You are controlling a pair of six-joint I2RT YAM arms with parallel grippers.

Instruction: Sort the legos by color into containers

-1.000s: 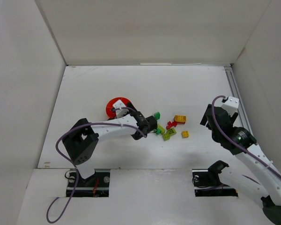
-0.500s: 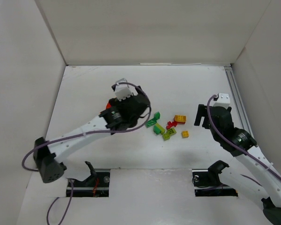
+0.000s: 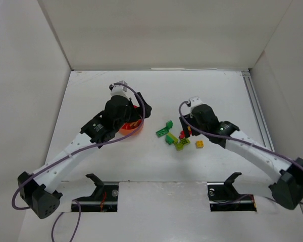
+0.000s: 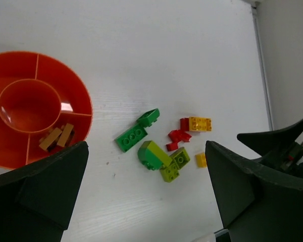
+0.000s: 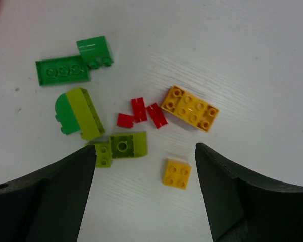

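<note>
The legos lie loose on the white table: a flat green brick (image 4: 131, 137), a small green one (image 4: 149, 117), a green-and-lime piece (image 5: 78, 113), lime bricks (image 5: 122, 146), red bits (image 5: 141, 113), a long yellow brick (image 5: 189, 107) and a small yellow square (image 5: 177, 173). The orange-red divided bowl (image 4: 83, 108) holds two brown bricks (image 4: 57, 137) in one outer compartment. My left gripper (image 3: 136, 117) hangs open and empty over the bowl's (image 3: 134, 130) right side. My right gripper (image 5: 145, 147) hovers open over the pile, nothing between its fingers.
White walls box in the table on the left, back and right. A metal rail (image 3: 255, 108) runs along the right edge. The two arms stand close together around the pile (image 3: 178, 138).
The left arm lifted higher by the bowl, opening its jaws fully. The right arm moved in from the right to above the legos.
</note>
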